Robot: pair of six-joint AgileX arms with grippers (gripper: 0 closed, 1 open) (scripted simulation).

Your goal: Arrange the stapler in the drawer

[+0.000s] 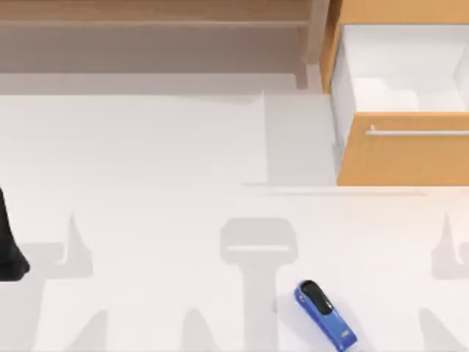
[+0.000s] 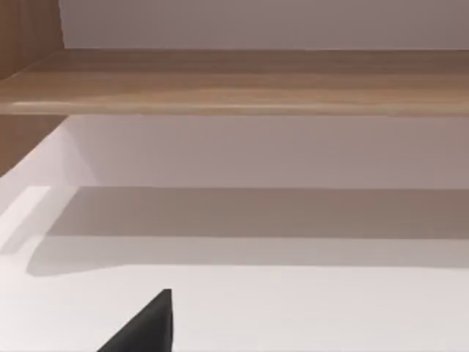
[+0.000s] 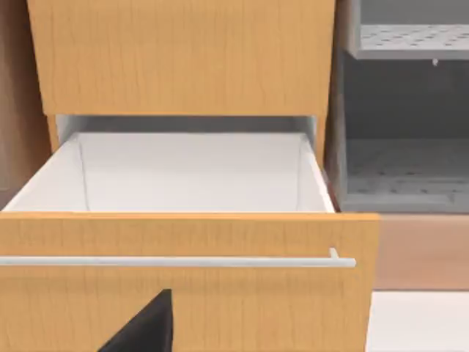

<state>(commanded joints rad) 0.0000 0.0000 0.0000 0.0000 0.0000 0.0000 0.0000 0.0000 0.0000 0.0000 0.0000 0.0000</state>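
While the drawer (image 1: 399,147) stands pulled open at far right, the stapler (image 1: 325,314) lies on the table (image 1: 161,220).
Long axis diagonal, black end toward far-left; near edge, well apart from drawer. Claw states: cannot tell.

Rendered sim, office-style desk setup. Plain white table (image 1: 146,220), flat shading. Wooden shelf (image 1: 154,22) along the far edge; to its right, a cabinet with its drawer (image 1: 403,158) pulled open, white inside, silver bar handle (image 1: 418,133). Stapler (image 1: 325,314) on the table, well in front of the drawer.
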